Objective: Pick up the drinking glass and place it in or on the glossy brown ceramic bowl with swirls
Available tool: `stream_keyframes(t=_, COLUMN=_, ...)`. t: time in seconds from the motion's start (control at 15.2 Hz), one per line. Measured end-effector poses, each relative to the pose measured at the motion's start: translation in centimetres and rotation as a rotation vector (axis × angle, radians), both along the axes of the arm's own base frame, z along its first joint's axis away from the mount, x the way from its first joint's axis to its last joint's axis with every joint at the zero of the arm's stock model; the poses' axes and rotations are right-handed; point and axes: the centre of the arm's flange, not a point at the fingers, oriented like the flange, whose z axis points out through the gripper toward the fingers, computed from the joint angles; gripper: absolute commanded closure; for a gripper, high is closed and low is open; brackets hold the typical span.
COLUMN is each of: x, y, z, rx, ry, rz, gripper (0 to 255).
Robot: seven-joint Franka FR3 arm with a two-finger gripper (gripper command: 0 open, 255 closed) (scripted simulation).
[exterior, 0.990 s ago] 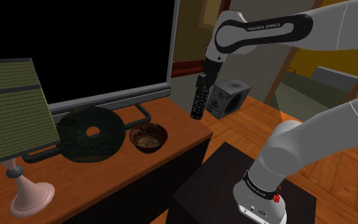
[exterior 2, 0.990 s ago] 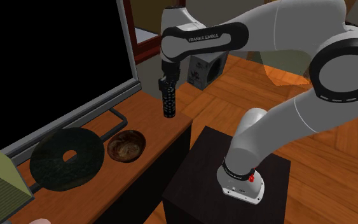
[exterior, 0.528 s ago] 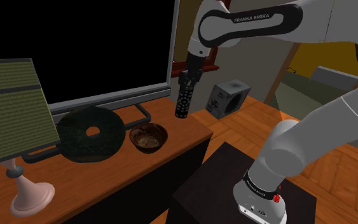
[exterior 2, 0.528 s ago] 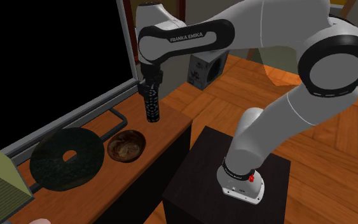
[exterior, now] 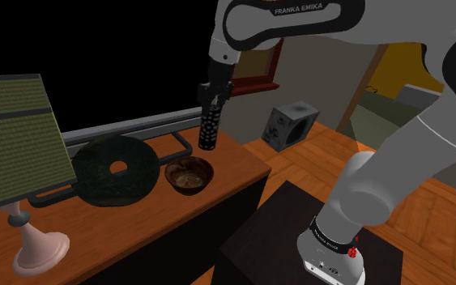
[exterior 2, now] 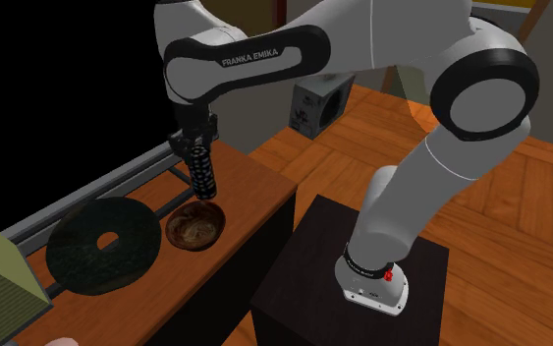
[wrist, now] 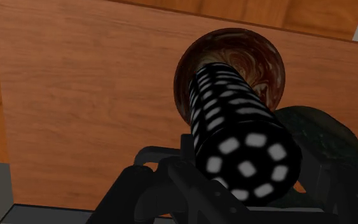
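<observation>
A long wooden table (exterior: pixel 236 159) is running beside a grey rail (exterior: pixel 129 127), and a black area is taking up everything above that rail. Orange plank floor (exterior 2: pixel 500 231) is spreading out past the table's end, with a grey cube (exterior: pixel 289 124) sitting on it. A yellow wall (exterior: pixel 416 65) is showing further back, and a green-shaded lamp (exterior: pixel 11 138) is standing on the table at the shoulder view's left.

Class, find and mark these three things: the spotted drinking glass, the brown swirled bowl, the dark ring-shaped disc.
drinking glass (exterior: pixel 210 131), shoulder view, middle of its spotted side.
brown bowl (exterior: pixel 189 188), shoulder view, front outer wall.
dark disc (exterior: pixel 92 174), shoulder view, flat face beside its hole.
</observation>
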Motion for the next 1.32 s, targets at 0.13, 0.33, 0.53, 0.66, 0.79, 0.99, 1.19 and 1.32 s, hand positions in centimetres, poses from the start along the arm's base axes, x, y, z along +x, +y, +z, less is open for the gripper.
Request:
stream_keyframes(t=0.13, x=1.1, y=2.2, z=0.6, rx=0.000, ry=0.000, rz=0.000, gripper=255)
stream_keyframes(t=0.33, x=2.6, y=5.3, z=0.9, rx=0.000, ry=0.000, rz=0.000, gripper=255)
stream_keyframes(t=0.53, x=2.7, y=5.9, z=-0.4, rx=0.001, ry=0.000, rz=-0.001, gripper=255)
stream_keyframes(t=0.66, x=2.7, y=5.9, z=-1.3, rx=0.001, ry=0.001, rz=-0.001, gripper=255)
stream_keyframes(t=0.79, x=2.7, y=5.9, z=-2.5, rx=0.000, ry=0.001, rz=-0.001, gripper=255)
stream_keyframes(t=0.99, x=2.7, y=5.9, z=-3.9, rx=0.001, ry=0.001, rz=-0.001, gripper=255)
stream_keyframes(t=1.19, x=2.7, y=5.9, z=-5.6, rx=0.001, ry=0.001, rz=-0.001, gripper=255)
stream_keyframes(t=1.32, x=2.6, y=5.8, z=-6.6, rx=0.001, ry=0.001, rz=-0.001, gripper=255)
